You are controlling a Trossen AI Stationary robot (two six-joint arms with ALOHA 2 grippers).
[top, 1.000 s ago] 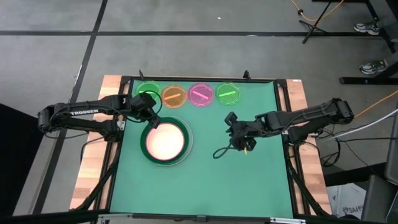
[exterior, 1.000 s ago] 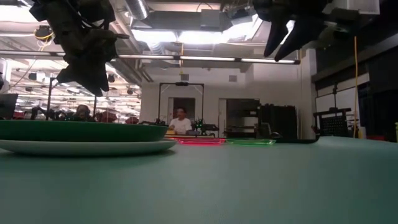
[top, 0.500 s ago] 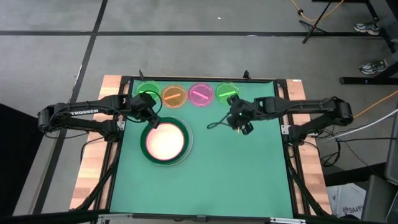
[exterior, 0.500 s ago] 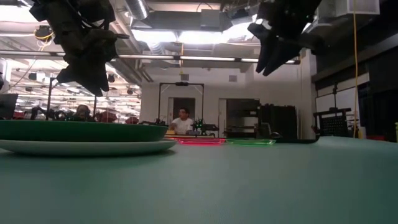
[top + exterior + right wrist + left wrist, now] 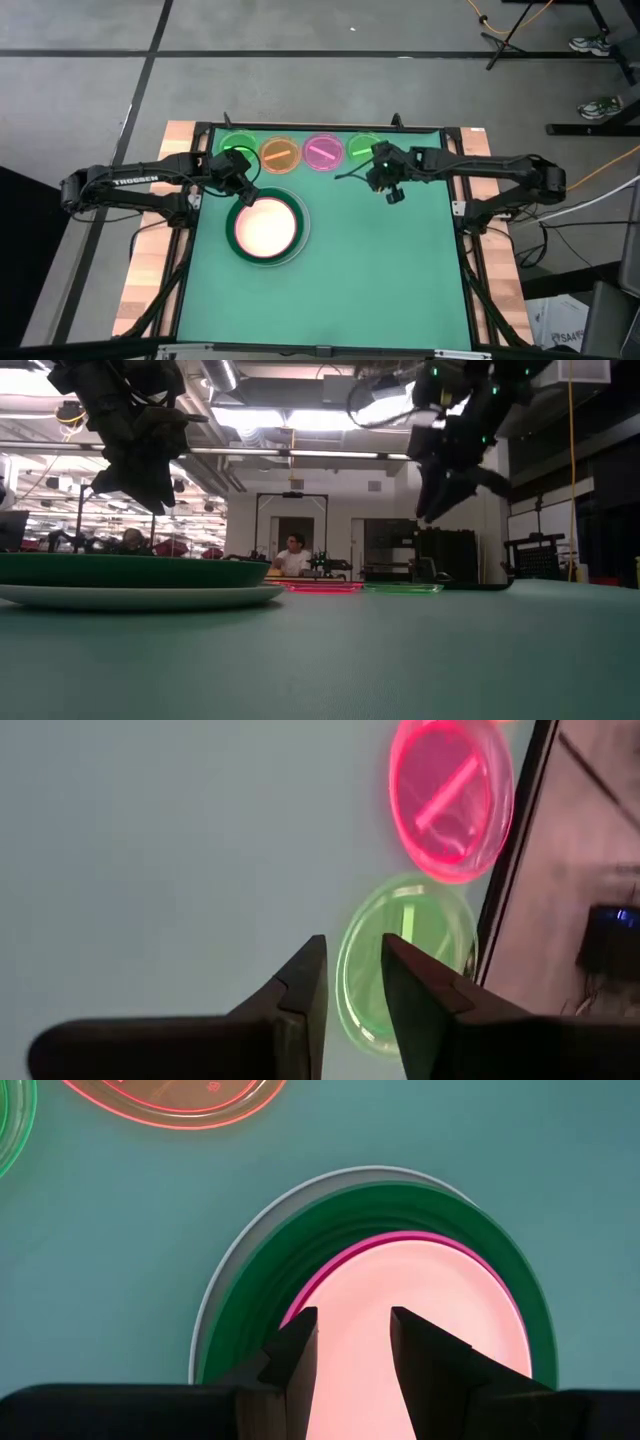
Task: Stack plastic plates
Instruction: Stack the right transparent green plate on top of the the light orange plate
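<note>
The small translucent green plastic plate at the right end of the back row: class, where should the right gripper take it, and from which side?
Probably by the rim of the small translucent green plastic plate, from above at the edge facing the table's middle. It lies flat and shallow, with the pink plate on one side and the table frame behind, so only a raised lip offers grip. The right gripper hovers there, jaws open.

A green-topped table (image 5: pixel 400 270) bears a plate stack (image 5: pixel 267 228) and four small plates (image 5: pixel 300 152).
</note>
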